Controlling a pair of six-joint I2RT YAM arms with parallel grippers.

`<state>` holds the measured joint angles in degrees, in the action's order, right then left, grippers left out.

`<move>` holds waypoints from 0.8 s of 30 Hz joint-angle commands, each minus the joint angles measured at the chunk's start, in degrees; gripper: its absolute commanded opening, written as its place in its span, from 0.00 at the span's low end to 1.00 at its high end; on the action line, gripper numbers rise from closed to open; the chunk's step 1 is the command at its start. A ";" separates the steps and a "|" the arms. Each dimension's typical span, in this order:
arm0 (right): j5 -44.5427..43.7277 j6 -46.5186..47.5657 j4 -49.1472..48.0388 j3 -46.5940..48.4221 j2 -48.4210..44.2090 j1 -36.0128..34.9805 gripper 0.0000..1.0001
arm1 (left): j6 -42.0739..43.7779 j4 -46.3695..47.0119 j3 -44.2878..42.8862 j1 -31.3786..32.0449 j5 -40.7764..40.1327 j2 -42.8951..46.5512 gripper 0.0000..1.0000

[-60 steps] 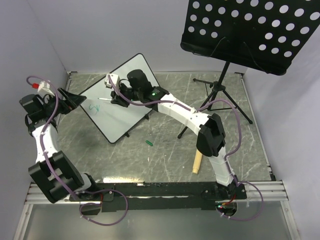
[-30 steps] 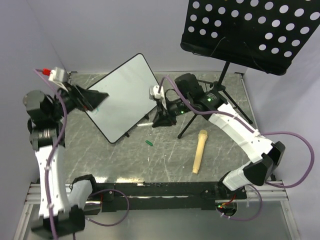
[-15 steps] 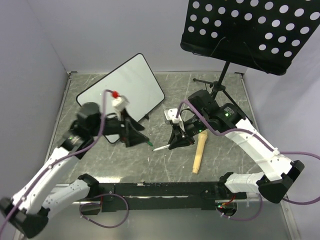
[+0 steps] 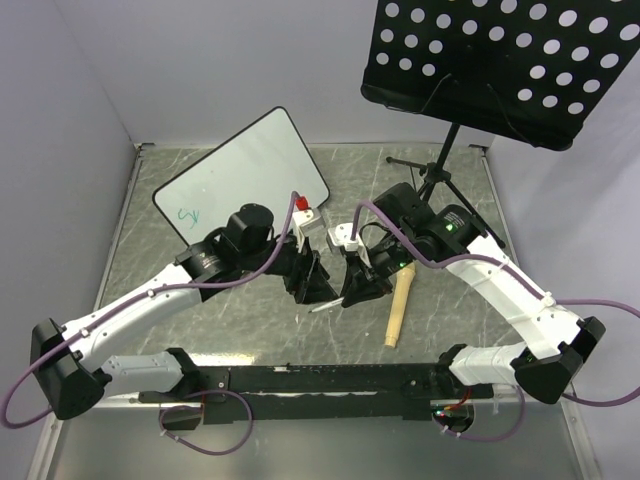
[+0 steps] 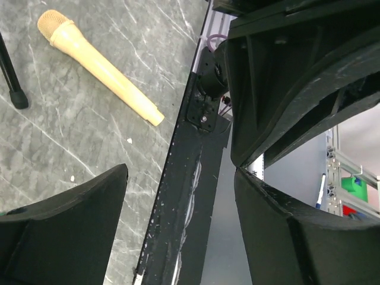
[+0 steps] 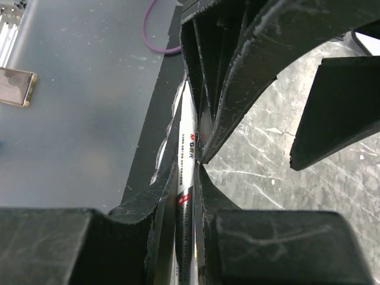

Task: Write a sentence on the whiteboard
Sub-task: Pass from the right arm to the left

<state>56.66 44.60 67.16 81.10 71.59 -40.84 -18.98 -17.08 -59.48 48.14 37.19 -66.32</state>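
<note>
Right tool [image 4: 357, 286] is clamped on the marker [image 4: 325, 303] mid-bench, toward the near edge. The left tool [image 4: 312, 284] stands spread and empty just beside it. The whiteboard [image 4: 250, 165] sits toward the back-left corner, with the sentence [image 4: 188, 213] barely begun. This looks like a handover or regrip, so next the left tool must line up squarely around the marker. Half a second ago the left tool was further left.
</note>
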 commanded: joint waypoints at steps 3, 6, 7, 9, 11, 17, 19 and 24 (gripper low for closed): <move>1.52 2.68 -1.24 0.64 -0.23 0.94 0.00 | 1.23 3.37 -0.11 0.99 1.84 2.86 0.79; 2.40 3.56 -0.54 0.11 -0.31 1.03 0.00 | 1.23 3.99 0.68 0.99 0.08 4.88 0.82; 2.66 3.74 -0.27 0.11 -0.31 1.03 0.00 | 1.23 3.90 0.68 0.90 -0.53 5.24 0.82; 2.31 3.74 -0.18 -0.06 -0.40 1.03 0.00 | 1.32 3.81 0.42 0.73 -0.80 5.76 0.83; 1.44 3.48 -0.79 -0.33 -0.49 1.11 0.00 | 0.97 4.51 0.60 0.46 -0.02 6.12 0.83; 0.73 2.34 -1.59 -0.07 0.12 1.64 0.00 | 0.79 6.71 1.56 0.02 5.08 7.70 0.84; 1.17 2.16 -1.41 0.72 0.56 1.99 0.00 | 1.05 6.27 1.74 0.02 6.22 7.09 0.84; 2.75 2.16 -0.45 2.22 2.50 2.08 0.00 | 3.77 0.23 -0.63 0.99 5.44 2.35 0.81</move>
<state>56.75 45.87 67.11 80.99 72.44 -39.09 -17.74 -13.45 -58.22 48.38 41.43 -60.82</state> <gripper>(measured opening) 0.197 0.818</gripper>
